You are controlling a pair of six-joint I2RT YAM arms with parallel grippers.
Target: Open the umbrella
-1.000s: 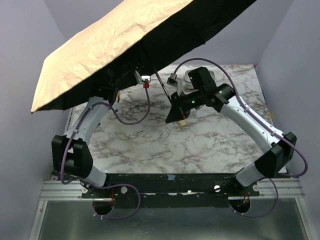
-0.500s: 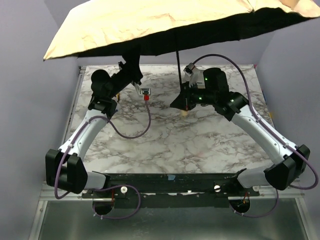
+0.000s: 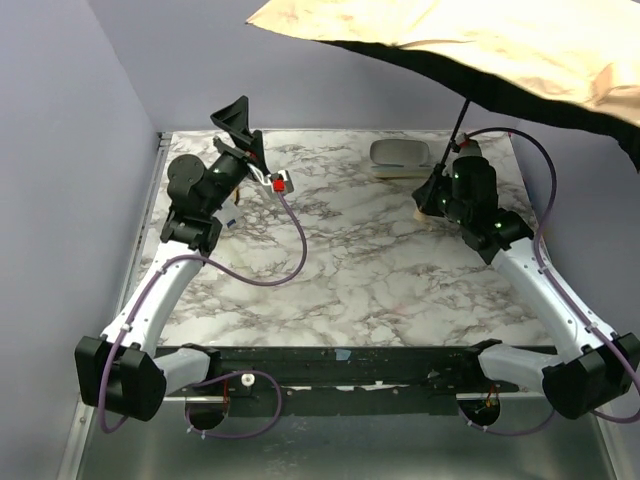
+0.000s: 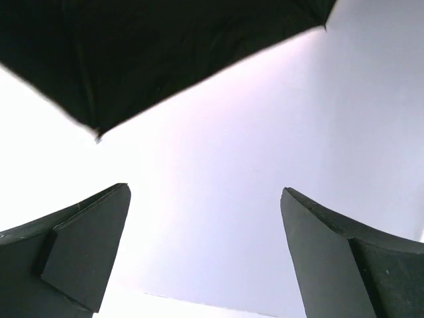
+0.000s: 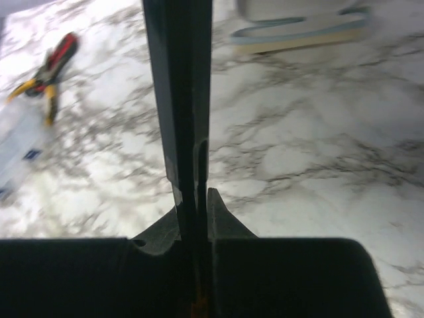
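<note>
Above the table's [image 3: 350, 290] far right corner, the opened umbrella [image 3: 470, 45] tilts on its thin shaft [image 3: 452, 140], which the right gripper [image 3: 437, 192] pinches and should hold firmly upright, while the left gripper [image 3: 245, 130] hangs spread wide, empty.

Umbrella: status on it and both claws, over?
Left gripper open, empty. Right gripper shut on umbrella shaft. Canopy spread, held aloft. Pliers on table, apart.

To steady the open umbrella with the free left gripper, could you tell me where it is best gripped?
Probably the thin black shaft, on the bare stretch between the canopy and the right gripper shut on it. Bring the left gripper in from the left, jaws across the tilted shaft; the broad canopy offers no hold.
</note>
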